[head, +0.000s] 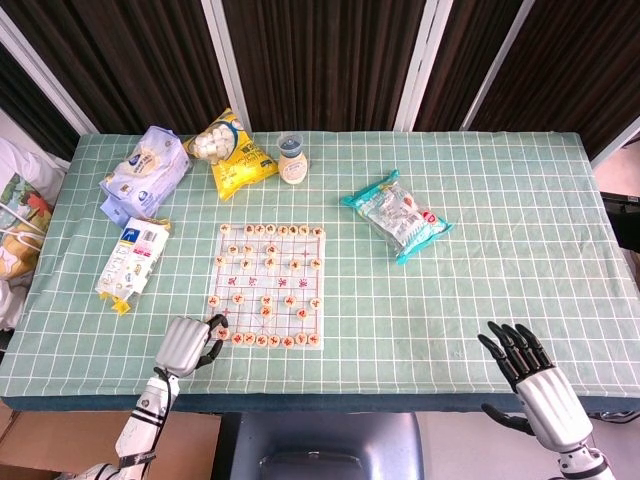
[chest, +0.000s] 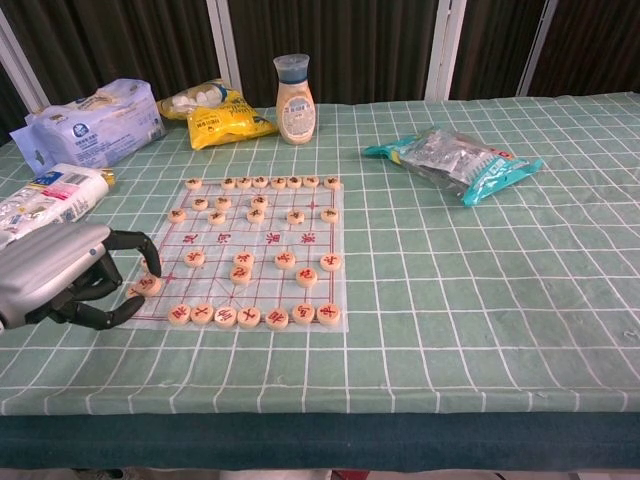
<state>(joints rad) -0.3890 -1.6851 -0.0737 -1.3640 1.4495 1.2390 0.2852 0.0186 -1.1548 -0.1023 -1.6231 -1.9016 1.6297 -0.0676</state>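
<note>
Lower left of the frame, the left hand (chest: 60, 280) has its dark fingertips curled down onto a round tan wooden chess piece (chest: 146, 286) just above the near-left edge of the clear plastic chessboard sheet (chest: 325, 236), apparently pinching it. The right hand (head: 535, 380) hovers at lower right, fingers spread, holding nothing.

Chess piece (chest: 146, 286): small round pale wooden disc, red character on top, held in the left hand's fingers just above the near-left corner of the chess board (chest: 320, 235), just left of the board's nearest row of pieces. Left hand (chest: 62, 275) is at the board's left edge, fingers curled over; a dark fingertip touches the disc from above. Board is a thin translucent sheet with red grid lines, flat on the table (chest: 480, 300), carrying similar discs in rows.
</note>
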